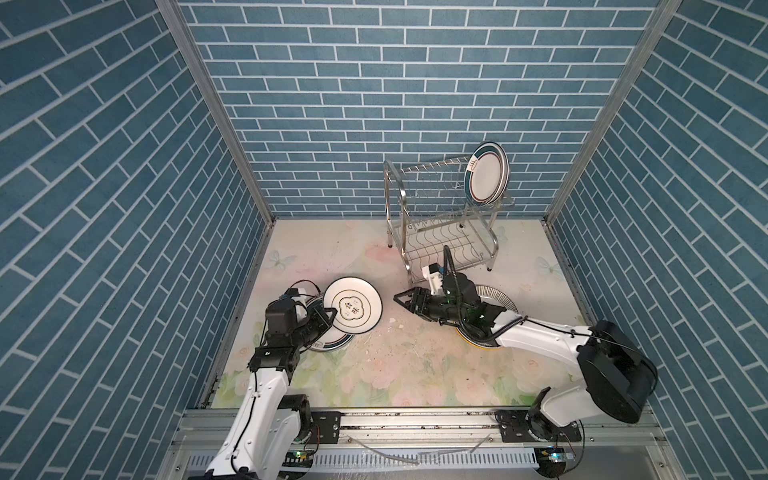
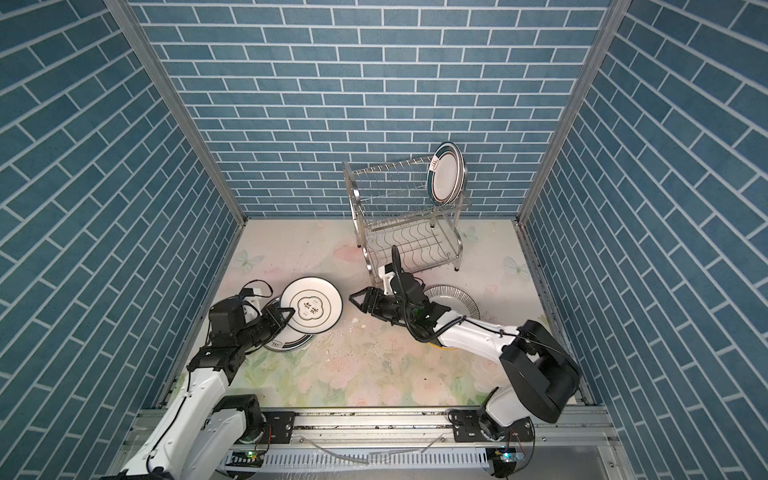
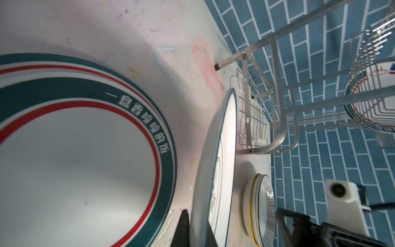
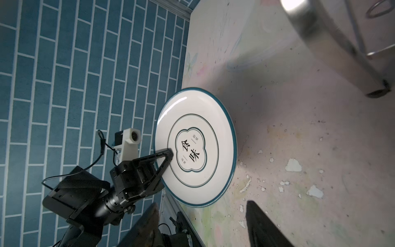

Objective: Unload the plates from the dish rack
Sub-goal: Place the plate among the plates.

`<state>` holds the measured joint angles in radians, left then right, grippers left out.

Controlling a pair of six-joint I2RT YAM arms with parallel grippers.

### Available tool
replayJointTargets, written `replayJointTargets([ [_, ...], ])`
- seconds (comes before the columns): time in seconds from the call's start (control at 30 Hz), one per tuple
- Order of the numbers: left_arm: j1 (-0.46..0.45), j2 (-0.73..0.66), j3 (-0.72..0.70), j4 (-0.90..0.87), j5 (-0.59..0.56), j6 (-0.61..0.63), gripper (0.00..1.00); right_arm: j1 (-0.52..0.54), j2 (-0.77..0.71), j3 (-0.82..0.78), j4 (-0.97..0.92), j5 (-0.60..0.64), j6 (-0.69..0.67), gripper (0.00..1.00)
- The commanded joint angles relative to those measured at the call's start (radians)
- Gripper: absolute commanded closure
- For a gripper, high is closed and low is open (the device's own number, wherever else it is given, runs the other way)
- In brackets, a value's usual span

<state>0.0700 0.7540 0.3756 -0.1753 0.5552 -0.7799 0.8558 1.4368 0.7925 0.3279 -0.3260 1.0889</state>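
Observation:
The dish rack (image 1: 440,216) (image 2: 403,208) stands at the back right of the table. Two green-banded plates (image 1: 488,172) (image 2: 446,176) stand upright at the right end of its upper tier. My left gripper (image 1: 330,316) (image 2: 289,313) (image 3: 197,224) is shut on the rim of a white plate with black characters (image 1: 352,305) (image 3: 215,171) (image 4: 195,147). It holds this plate tilted above green-and-red-banded plates (image 1: 332,343) (image 3: 74,160) that lie on the table. My right gripper (image 1: 397,297) (image 2: 352,297) (image 4: 203,207) is open and empty, just right of the held plate.
A black-striped plate (image 1: 496,297) (image 3: 260,203) lies on a yellow-edged one (image 1: 469,340) under my right arm, in front of the rack. White flakes (image 4: 292,165) dot the floral table. Blue brick walls close in the left, back and right sides.

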Motion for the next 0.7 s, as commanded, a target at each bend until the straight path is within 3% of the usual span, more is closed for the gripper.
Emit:
replayJointTargets([
  [0.0,0.075,-0.032,-0.001,-0.071,0.02,0.015,1.0,-0.009,-0.092,0.03,-0.217,0.079,-0.119,0.35],
  [0.3,0.228,-0.059,-0.049,-0.079,0.024,0.021,1.0,-0.076,-0.346,-0.018,-0.458,0.154,-0.195,0.34],
  [0.67,0.261,-0.024,-0.062,-0.075,0.0,0.044,1.0,-0.192,-0.486,-0.093,-0.553,0.137,-0.205,0.33],
])
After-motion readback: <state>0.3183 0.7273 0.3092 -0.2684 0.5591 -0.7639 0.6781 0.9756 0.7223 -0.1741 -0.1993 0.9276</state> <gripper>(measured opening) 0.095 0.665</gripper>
